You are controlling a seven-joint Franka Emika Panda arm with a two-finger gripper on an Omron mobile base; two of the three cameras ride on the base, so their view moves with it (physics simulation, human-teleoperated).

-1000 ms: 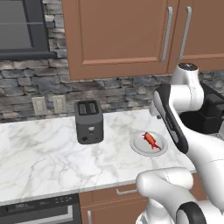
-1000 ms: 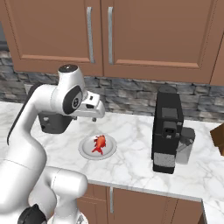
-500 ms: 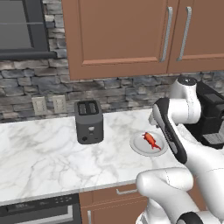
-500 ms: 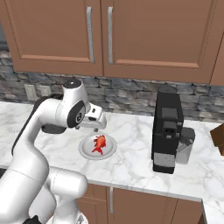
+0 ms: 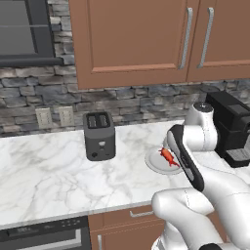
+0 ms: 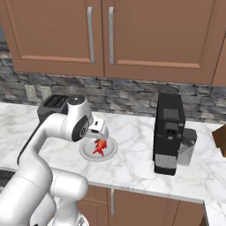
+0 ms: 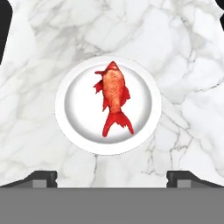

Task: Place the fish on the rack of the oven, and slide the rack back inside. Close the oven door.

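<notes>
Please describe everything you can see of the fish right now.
The fish is small and red-orange with a glossy, toy-like look: a paler orange body, darker red side fins and a forked tail. It lies flat near the middle of a round white plate, which alone touches it; the plate sits on the marble counter. In the hand view its head points up and its tail toward the fingertips. The open gripper hangs above, clear of it. From the base views it lies between the toaster and the coffee machine.

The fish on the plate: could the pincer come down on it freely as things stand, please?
Probably yes. The fish lies alone on the plate, the open pincer hangs over it, and nothing stands between them.
</notes>
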